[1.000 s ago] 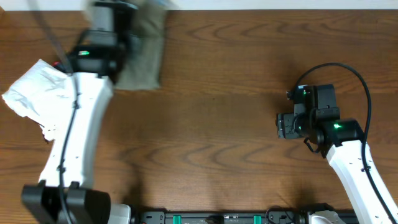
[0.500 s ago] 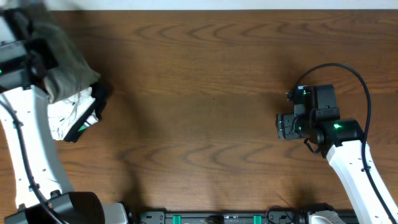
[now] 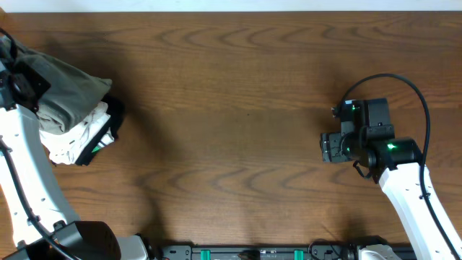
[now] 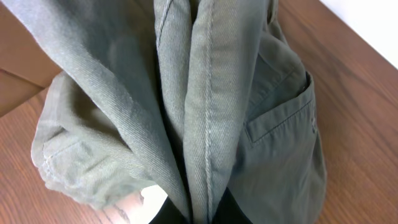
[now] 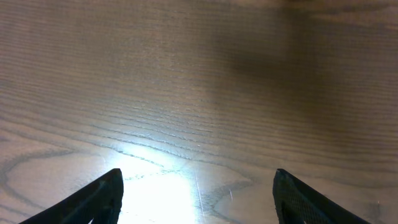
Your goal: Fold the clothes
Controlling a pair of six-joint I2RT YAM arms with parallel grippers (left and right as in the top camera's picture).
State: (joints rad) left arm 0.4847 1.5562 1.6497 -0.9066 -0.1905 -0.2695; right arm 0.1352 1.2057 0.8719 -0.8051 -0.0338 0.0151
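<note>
A folded olive-green pair of trousers [image 3: 66, 90] lies on top of a pile of white and black clothes [image 3: 79, 137] at the table's far left. My left gripper [image 3: 20, 83] is shut on the green trousers, whose seam runs between the black fingers in the left wrist view [image 4: 202, 208]. A back pocket of the green trousers [image 4: 283, 118] shows there. My right gripper [image 5: 196, 193] is open and empty above bare wood at the right, and its arm [image 3: 361, 141] shows in the overhead view.
The brown wooden table [image 3: 238, 123] spans the whole view. A black cable [image 3: 404, 83] loops over the right arm. The table's front edge carries a black rail [image 3: 253, 253].
My left arm has swung from the table's back to the far left, carrying the green trousers onto the white clothes pile. The right arm has not moved.
</note>
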